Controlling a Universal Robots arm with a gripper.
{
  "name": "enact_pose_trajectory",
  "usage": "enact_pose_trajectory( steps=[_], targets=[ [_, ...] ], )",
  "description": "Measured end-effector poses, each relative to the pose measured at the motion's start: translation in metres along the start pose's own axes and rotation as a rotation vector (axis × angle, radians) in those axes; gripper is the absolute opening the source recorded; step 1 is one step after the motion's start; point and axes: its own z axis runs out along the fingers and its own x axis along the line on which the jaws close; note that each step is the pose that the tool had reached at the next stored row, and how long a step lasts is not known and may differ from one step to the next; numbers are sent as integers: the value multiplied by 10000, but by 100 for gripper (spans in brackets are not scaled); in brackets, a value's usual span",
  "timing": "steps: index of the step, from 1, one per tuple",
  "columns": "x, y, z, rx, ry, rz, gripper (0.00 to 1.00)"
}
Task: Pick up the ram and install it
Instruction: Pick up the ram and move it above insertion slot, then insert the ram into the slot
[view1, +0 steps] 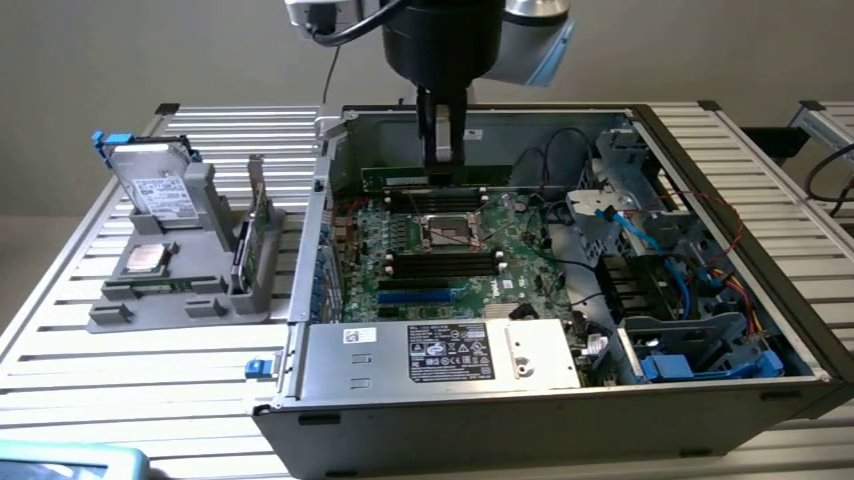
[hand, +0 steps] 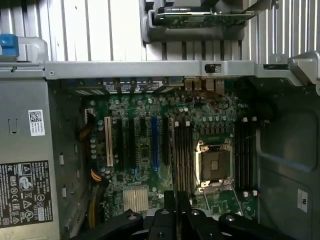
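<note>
Ram (view1: 394, 177) in grasp of end effector (view1: 445, 163)

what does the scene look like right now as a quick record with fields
gripper: shut on the ram, lowered inside the open case
ram: green stick, held level over the memory slots beside the cpu socket; seated or not, cannot tell
cpu socket: mid-board, clear of the gripper
case: lid off, motherboard exposed
holder: grey, on the exterior view's left, carrying a silver drive

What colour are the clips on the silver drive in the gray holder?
The clips are blue, clearest in the exterior view.
</note>
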Motion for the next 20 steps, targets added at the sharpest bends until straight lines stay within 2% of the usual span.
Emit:
enact_pose_trajectory(
  steps=[5, 6, 7, 13, 20],
  targets=[
    [-19, -212, 121, -3, 2, 49, 15],
    [-9, -262, 201, 24, 6, 310, 15],
    [-5, -280, 236, 42, 8, 451, 15],
    [-13, -297, 330, 66, 11, 609, 15],
    [-215, -275, 491, 70, 7, 548, 15]
  ],
)
